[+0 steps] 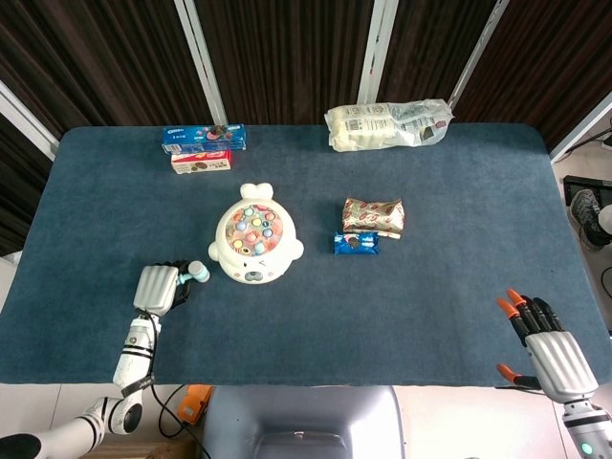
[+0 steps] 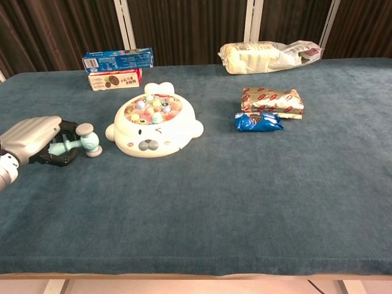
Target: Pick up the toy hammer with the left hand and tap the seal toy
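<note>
Chest view shows the left hand (image 2: 33, 139) low at the left edge of the table (image 2: 245, 202), its fingers curled around the handle of the toy hammer (image 2: 79, 143), whose head points toward the seal toy (image 2: 153, 122). The hammer head sits just beside the seal's flipper but apart from it, close to the cloth. From the head view, the seal sits mid-table with its coloured pegs facing up, and the hand (image 1: 156, 289) lies off to its lower left.

To tap well from here, I'd judge the hand needs to lift enough for the hammer head to clear the seal's rim, swing across over the pegs, and come down lightly with a wrist-led dip instead of a whole-arm push, so the toy doesn't slide. The grip looks snug; keeping the handle from twisting matters most.

The right hand (image 1: 553, 349) hangs off the near right corner, fingers spread and holding nothing. Snack packets (image 1: 371, 225) lie well clear to the right.
</note>
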Controlling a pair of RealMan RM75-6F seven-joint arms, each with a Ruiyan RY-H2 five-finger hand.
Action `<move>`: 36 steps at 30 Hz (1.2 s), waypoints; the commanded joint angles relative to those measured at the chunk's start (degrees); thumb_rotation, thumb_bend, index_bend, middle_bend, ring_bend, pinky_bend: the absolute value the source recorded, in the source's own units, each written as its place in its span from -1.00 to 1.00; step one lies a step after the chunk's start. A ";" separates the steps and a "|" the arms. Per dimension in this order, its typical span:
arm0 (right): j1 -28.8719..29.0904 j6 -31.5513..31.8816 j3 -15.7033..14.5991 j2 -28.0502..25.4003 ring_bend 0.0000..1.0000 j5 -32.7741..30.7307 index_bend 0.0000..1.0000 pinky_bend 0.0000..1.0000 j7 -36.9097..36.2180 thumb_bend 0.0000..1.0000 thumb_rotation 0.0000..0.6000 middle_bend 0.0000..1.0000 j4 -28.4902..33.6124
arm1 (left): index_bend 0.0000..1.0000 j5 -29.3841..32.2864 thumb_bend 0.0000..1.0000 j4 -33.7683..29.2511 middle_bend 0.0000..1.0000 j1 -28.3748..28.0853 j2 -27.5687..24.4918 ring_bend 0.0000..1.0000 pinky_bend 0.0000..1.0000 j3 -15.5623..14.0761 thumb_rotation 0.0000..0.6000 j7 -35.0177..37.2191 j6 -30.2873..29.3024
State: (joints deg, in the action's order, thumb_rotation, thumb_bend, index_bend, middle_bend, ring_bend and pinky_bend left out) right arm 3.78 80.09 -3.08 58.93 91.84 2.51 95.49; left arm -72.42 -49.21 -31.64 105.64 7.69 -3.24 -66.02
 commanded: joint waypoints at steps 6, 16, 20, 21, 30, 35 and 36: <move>0.05 -0.12 0.03 0.05 -1.00 -0.16 -1.00 -1.00 0.13 -0.36 1.00 -1.00 0.03 | -0.01 -1.55 0.27 -1.11 0.18 0.38 -1.51 0.33 0.52 -0.81 1.00 2.88 2.38; 0.15 -0.36 0.07 0.19 -1.00 -0.38 -1.00 -1.00 0.52 -0.36 1.00 -1.00 0.16 | -0.38 -1.96 0.16 -3.50 -0.34 0.72 -4.06 -0.32 -0.11 -1.43 1.00 4.91 6.02; 0.15 -0.33 0.08 0.18 -1.00 -0.41 -1.00 -1.00 0.53 -0.36 1.00 -1.00 0.17 | -0.42 -1.59 0.15 -3.85 -0.37 0.71 -4.49 -0.35 -0.16 -1.33 1.00 4.79 7.33; 0.16 -0.36 0.08 0.19 -1.00 -0.43 -1.00 -1.00 0.52 -0.36 1.00 -1.00 0.15 | -0.42 -1.58 0.15 -3.86 -0.38 0.72 -4.51 -0.35 -0.17 -1.30 1.00 4.78 7.42; 0.18 -0.36 0.07 0.23 -1.00 -0.42 -1.00 -1.00 0.58 -0.36 1.00 -1.00 0.12 | -0.45 -2.12 0.15 -3.88 -0.39 0.75 -4.69 -0.38 -0.21 -1.06 1.00 5.13 7.61; 0.19 -0.42 0.02 0.24 -1.00 -0.40 -1.00 -1.00 0.67 -0.36 1.00 -1.00 0.15 | -0.46 -2.21 0.15 -3.89 -0.39 0.80 -4.83 -0.39 -0.25 -0.89 1.00 5.27 7.75; 0.19 -0.42 0.02 0.23 -1.00 -0.40 -1.00 -1.00 0.65 -0.36 1.00 -1.00 0.16 | -0.47 -2.25 0.15 -3.87 -0.39 0.81 -4.82 -0.40 -0.27 -0.81 1.00 5.33 7.65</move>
State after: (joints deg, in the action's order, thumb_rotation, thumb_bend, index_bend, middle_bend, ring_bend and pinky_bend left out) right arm 3.97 79.68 -3.07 59.16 91.45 3.17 95.65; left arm -74.66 -53.08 -30.84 100.83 6.86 2.08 -58.36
